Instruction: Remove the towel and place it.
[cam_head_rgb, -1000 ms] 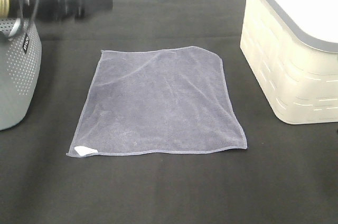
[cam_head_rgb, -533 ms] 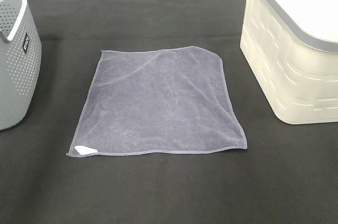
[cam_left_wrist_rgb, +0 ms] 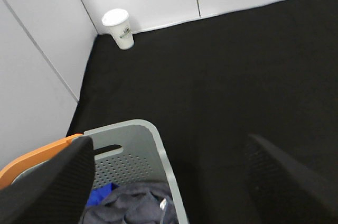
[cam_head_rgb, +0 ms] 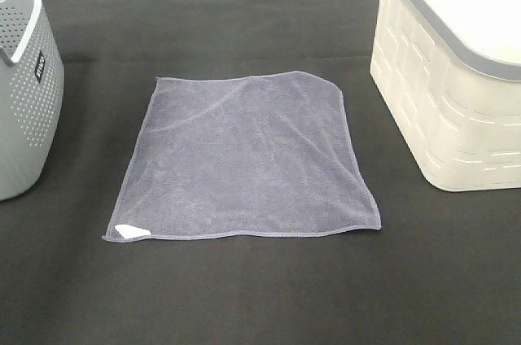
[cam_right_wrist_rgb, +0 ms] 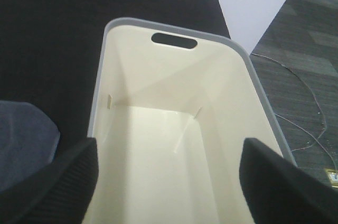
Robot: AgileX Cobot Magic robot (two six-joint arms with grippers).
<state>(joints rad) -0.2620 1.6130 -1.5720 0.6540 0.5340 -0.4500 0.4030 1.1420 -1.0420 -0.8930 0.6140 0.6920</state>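
The towel [cam_head_rgb: 244,158] lies spread flat on the black table in the exterior high view, its white tag [cam_head_rgb: 130,231] at the near left corner. Neither arm shows in that view. In the left wrist view my left gripper [cam_left_wrist_rgb: 169,145] hangs open and empty above the grey basket [cam_left_wrist_rgb: 158,145]. My right gripper [cam_right_wrist_rgb: 169,147] is open and empty over the cream basket [cam_right_wrist_rgb: 100,86]. In the right wrist view one corner of the towel [cam_right_wrist_rgb: 24,139] shows beside that basket.
The grey perforated basket [cam_head_rgb: 32,85] stands at the table's left edge and holds a crumpled greyish cloth [cam_left_wrist_rgb: 132,203] and something blue [cam_left_wrist_rgb: 100,195]. The cream basket [cam_head_rgb: 448,101] at the right is empty inside. A paper cup [cam_left_wrist_rgb: 119,28] stands in the far corner by the wall.
A second ago the left arm reached over the grey basket at the top left of the exterior high view; it has drawn out of that view. The towel has not moved.
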